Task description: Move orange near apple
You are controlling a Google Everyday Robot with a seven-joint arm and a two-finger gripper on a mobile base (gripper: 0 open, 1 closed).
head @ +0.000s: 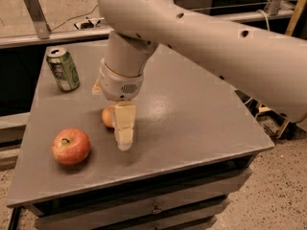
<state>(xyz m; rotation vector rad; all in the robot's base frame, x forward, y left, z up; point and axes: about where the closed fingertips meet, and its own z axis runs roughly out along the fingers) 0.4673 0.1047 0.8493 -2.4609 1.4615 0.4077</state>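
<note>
The small orange (pixel 108 117) sits between the fingers of my gripper (pixel 115 129), on the grey table top (pixel 192 114). The gripper hangs from the big white arm and is wide open. Its near finger (pixel 124 126) covers the orange's right side, and the far finger is mostly hidden. The red apple (pixel 71 146), with yellowish patches and a stem dimple, rests on the table to the front left, a short gap from the orange.
A green drink can (pixel 63 69) stands upright at the table's back left corner. The table's front edge runs just below the apple, with drawers underneath. The white arm (pixel 206 47) spans the right side above the table. Cables lie on the floor at the right.
</note>
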